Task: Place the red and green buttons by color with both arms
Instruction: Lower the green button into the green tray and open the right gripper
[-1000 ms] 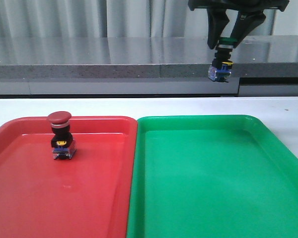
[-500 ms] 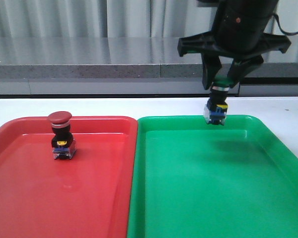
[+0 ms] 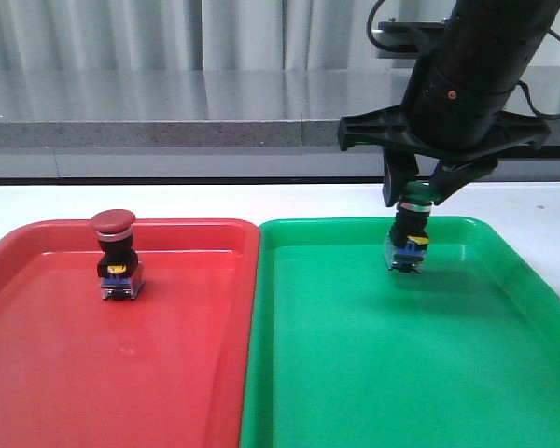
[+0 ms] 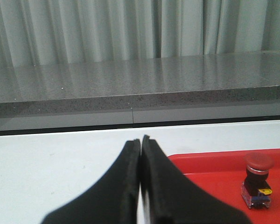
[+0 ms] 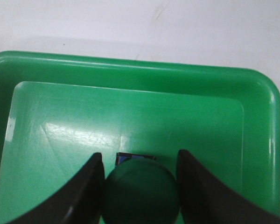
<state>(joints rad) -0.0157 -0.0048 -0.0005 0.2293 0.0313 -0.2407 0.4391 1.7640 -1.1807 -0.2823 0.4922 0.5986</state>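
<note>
The green button [image 3: 410, 239] hangs upright over the far end of the green tray [image 3: 383, 364], its clear base at or just above the tray floor. My right gripper [image 3: 417, 198] is shut on its cap; the right wrist view shows both fingers pressed against the dark green cap [image 5: 141, 192]. The red button [image 3: 115, 254] stands upright on its own in the red tray [image 3: 121, 383], towards the far left. In the left wrist view my left gripper [image 4: 141, 139] is shut and holds nothing, over the white table beside the red tray [image 4: 210, 168], with the red button [image 4: 258, 179] off to one side.
The two trays lie side by side, touching along their long edges. White table [image 3: 168, 201] runs behind them to a grey stone ledge [image 3: 168, 131] and curtains. The right arm's black crossbar [image 3: 443, 131] and cables hang above the green tray's far end.
My right gripper has come down and slightly nearer with the green button, from high above the ledge to the far end of the green tray. The red button has not moved.
</note>
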